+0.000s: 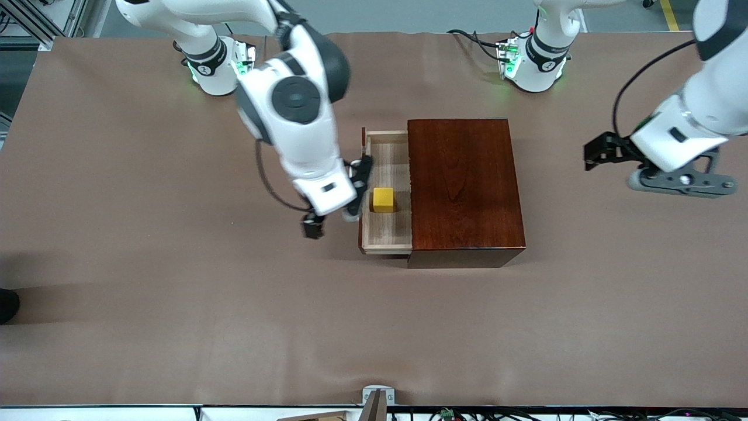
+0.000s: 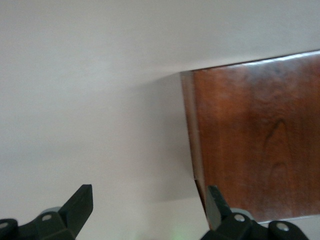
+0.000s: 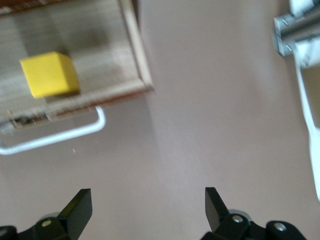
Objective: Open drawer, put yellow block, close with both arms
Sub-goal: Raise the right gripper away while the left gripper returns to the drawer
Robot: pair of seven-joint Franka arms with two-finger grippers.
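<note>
Brown matte table cover (image 1: 175, 304), evenly lit; grey floor (image 1: 409, 14) past the bases; metal framing (image 1: 35, 23) at right arm's end.

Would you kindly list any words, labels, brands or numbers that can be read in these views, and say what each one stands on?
No text can be read in any view.
Each arm base carries a small round mark, one on the right arm's base and one on the left arm's base: too small to read.
The wooden box, the drawer and the yellow block: no lettering shows.
</note>
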